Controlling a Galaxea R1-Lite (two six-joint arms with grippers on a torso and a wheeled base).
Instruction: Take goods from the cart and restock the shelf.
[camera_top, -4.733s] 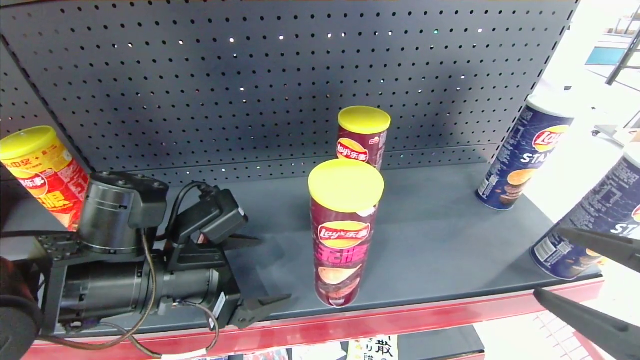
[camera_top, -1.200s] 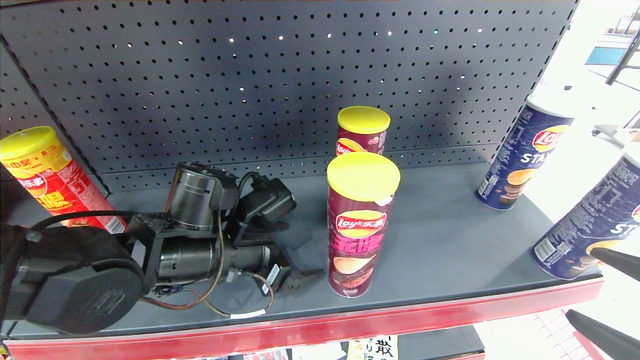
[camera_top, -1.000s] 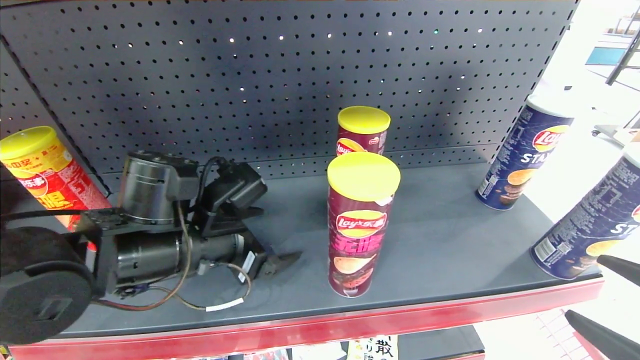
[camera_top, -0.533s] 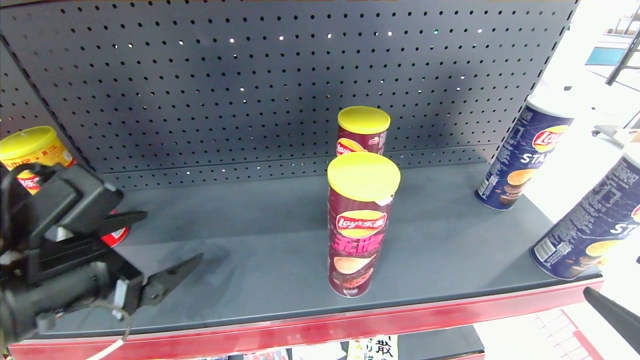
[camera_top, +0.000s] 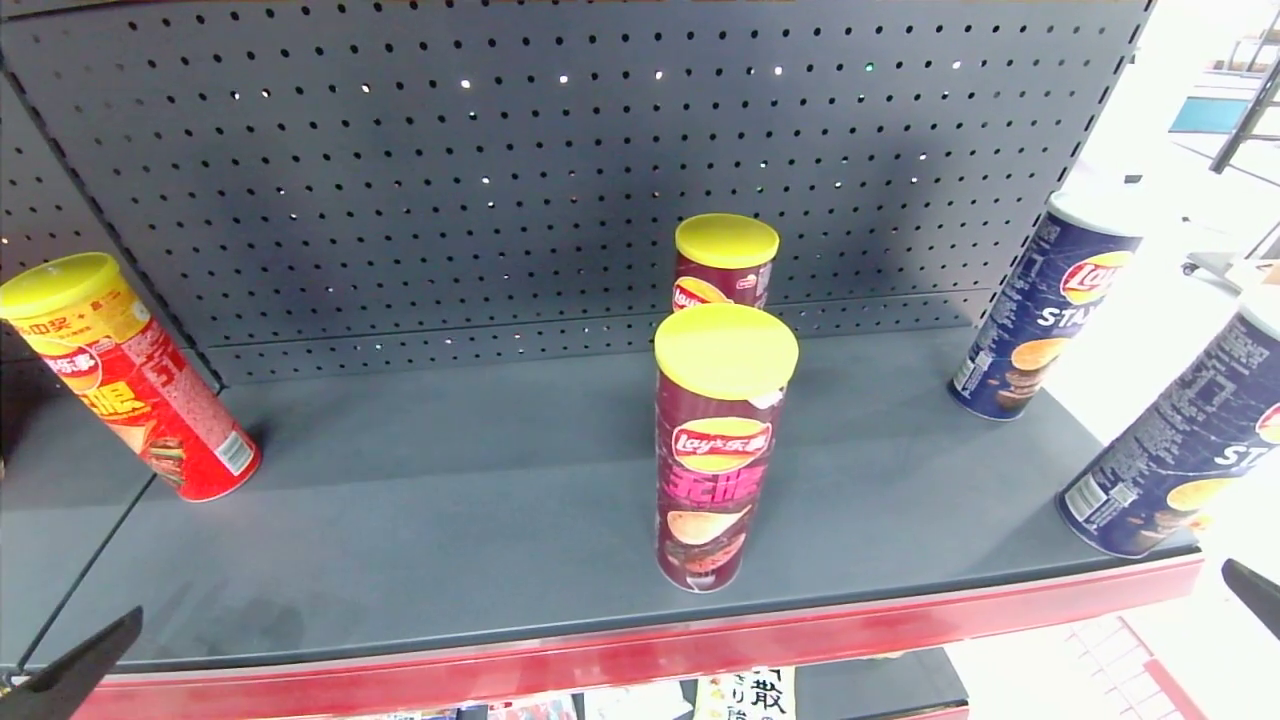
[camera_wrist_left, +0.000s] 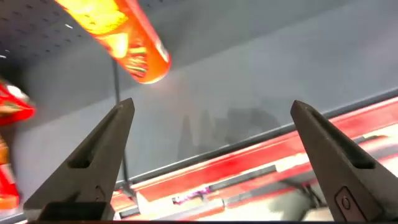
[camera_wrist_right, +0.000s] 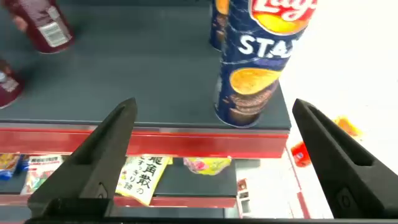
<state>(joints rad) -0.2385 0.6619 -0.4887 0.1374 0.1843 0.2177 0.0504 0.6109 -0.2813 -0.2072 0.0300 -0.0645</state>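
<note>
The front maroon chip can (camera_top: 722, 450) stands upright at the centre of the frame, near the front lip of the shelf (camera_top: 450, 520). A second maroon can (camera_top: 725, 262) is just behind it, by the pegboard (camera_top: 500, 200). You have the left gripper (camera_wrist_left: 212, 106) spread wide and empty at the lower left corner, before the shelf's red edge. Your right gripper (camera_wrist_right: 214, 104) is likewise spread and empty at the lower right, facing the nearer blue can (camera_top: 1170, 440). A red can (camera_top: 130, 380) stands at far left.

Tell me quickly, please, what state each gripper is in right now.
Left gripper: open, holding nothing.
Right gripper: open, holding nothing.
</note>
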